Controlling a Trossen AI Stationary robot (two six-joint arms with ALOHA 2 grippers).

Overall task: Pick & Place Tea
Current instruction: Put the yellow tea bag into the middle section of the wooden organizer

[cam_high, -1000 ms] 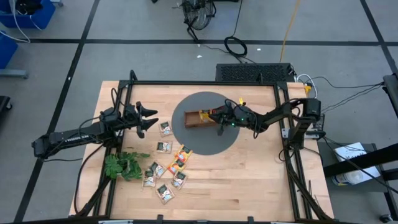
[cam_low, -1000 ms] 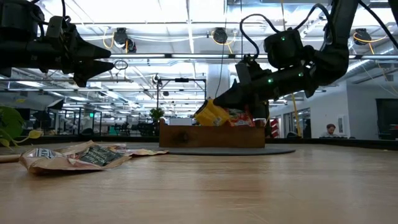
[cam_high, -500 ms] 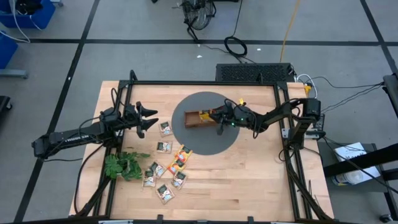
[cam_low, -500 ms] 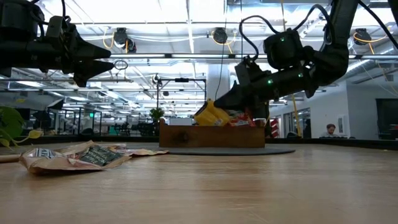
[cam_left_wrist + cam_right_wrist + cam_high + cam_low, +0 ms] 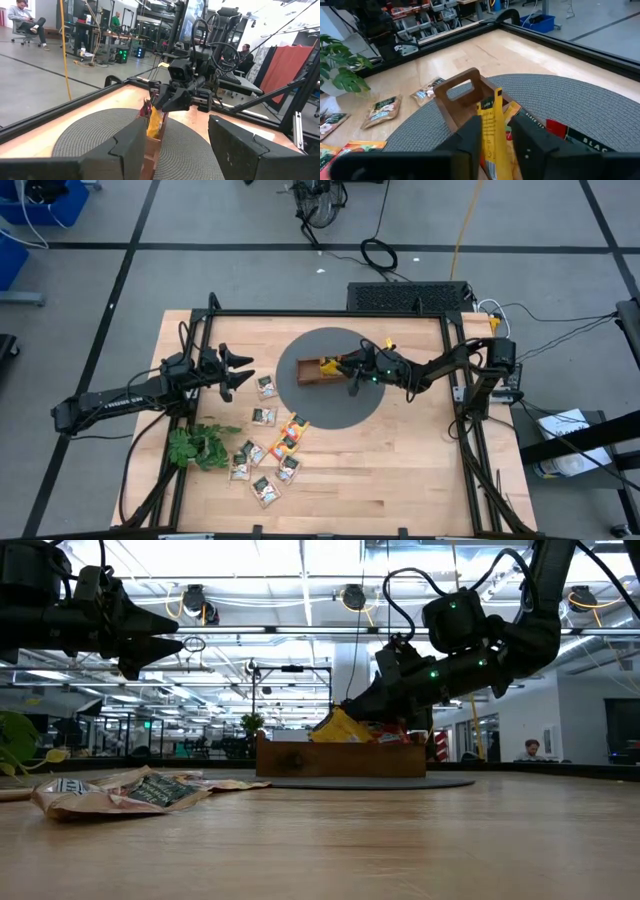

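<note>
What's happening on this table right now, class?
The right pincer is over the wooden tray on the round grey mat, with a yellow tea sachet standing upright between its fingers. Whether it still grips that sachet is unclear. The left pincer hangs open above the table, holding nothing. More sachets lie loose on the wood beside a green plant sprig.
</note>
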